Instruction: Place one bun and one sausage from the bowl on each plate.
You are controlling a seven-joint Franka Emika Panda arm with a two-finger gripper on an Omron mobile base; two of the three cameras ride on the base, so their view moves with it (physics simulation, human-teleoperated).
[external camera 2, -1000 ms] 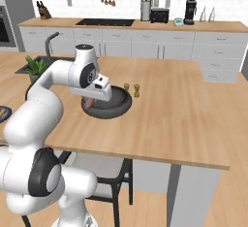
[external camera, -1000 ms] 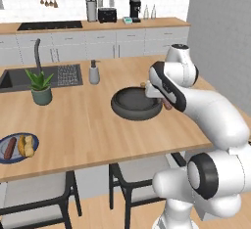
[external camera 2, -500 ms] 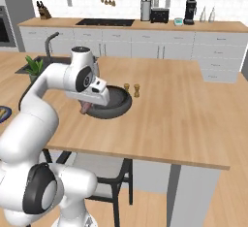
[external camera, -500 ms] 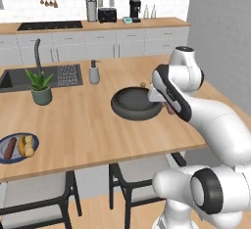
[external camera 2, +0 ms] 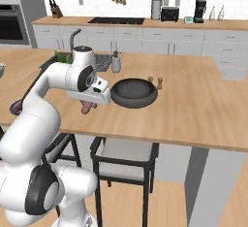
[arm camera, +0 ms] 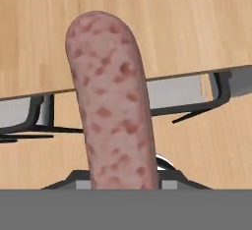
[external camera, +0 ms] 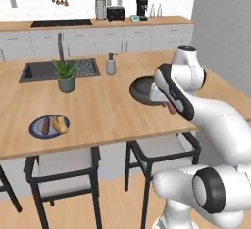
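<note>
Close on the sausage [arm camera: 112, 101], clamped narrow in the gripper [external camera 2: 87, 107] and pointing away from the hand, so that the free end can be lowered first. Carried clear of the desk [external camera: 108, 110], near its front edge, with a stool [arm camera: 197, 96] seen below past the sausage tip. Probably bound for a plate that lacks one; none identifiable close by. Just behind the hand, the dark bowl [external camera 2: 134, 93], contents not readable from here. Further left on the desk, a plate [external camera: 49, 125] already carrying a sausage and a bun, so likely finished. Beyond, a potted plant [external camera: 65, 76] beside the sink [external camera: 41, 70] and a soap dispenser [external camera: 111, 65]; two small shakers [external camera 2: 155, 82] behind the bowl. Nothing tall between hand and desk surface; the bowl rim is the nearest thing to catch.
</note>
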